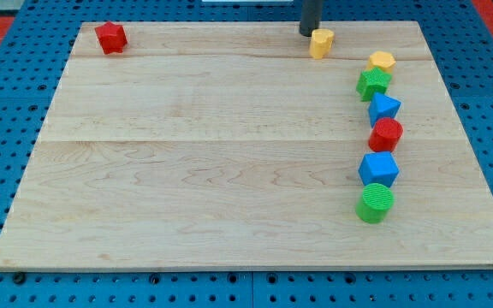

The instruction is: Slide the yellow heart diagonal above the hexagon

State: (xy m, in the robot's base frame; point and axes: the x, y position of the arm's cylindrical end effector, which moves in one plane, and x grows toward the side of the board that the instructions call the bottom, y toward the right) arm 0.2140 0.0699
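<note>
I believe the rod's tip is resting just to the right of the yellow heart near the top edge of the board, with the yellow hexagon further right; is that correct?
Not quite: the camera view shows my tip just to the left of the yellow heart, not its right. The rest holds: both sit near the board's top edge, and the yellow hexagon lies further right.

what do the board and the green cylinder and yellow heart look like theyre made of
Board: looks like pale wood with a smooth finish; grain lines and plank seams show. Green cylinder: probably plastic or painted wood, matte; fine ridges on its top hint at printed plastic. Yellow heart, beside my tip: solid even colour, matte, plastic or painted; too small to tell.
</note>
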